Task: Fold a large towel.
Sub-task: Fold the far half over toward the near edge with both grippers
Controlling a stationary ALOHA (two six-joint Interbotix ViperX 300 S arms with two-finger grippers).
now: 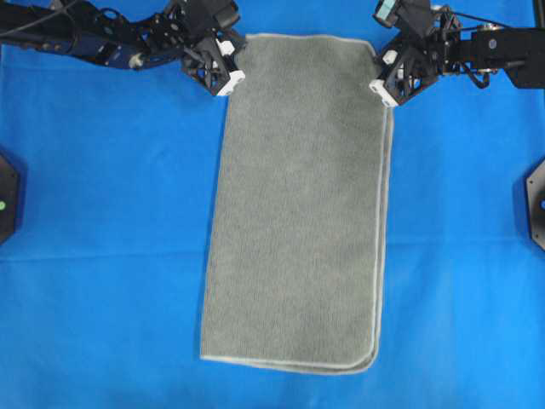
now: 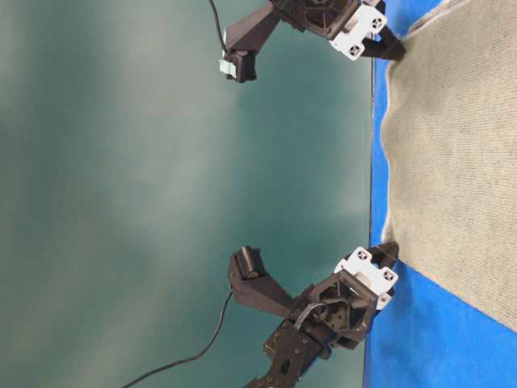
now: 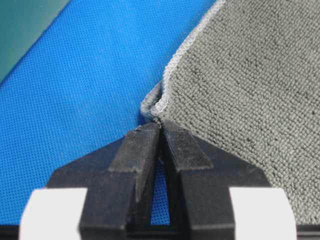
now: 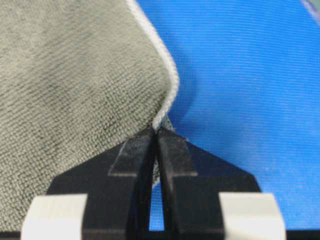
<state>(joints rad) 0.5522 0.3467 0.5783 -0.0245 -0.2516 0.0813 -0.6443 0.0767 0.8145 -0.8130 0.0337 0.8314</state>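
I see the towel lying flat on the blue sheet that covers the counter, a long grey-green rectangle running from the far edge toward the near edge, roughly midway between the counter's left and right sides. It looks already doubled: along its right side and near end a second hem peeks out beneath the top layer.

My left end effector is at the towel's far left corner, its black fingers pressed together on the pale stitched hem, which bunches up just ahead of the tips. My right end effector does the same at the far right corner, jaws closed with the hem pinched between them. In the overhead view both arms reach in from the far corners of the counter, and the far edge of the towel spans straight between the two grips.
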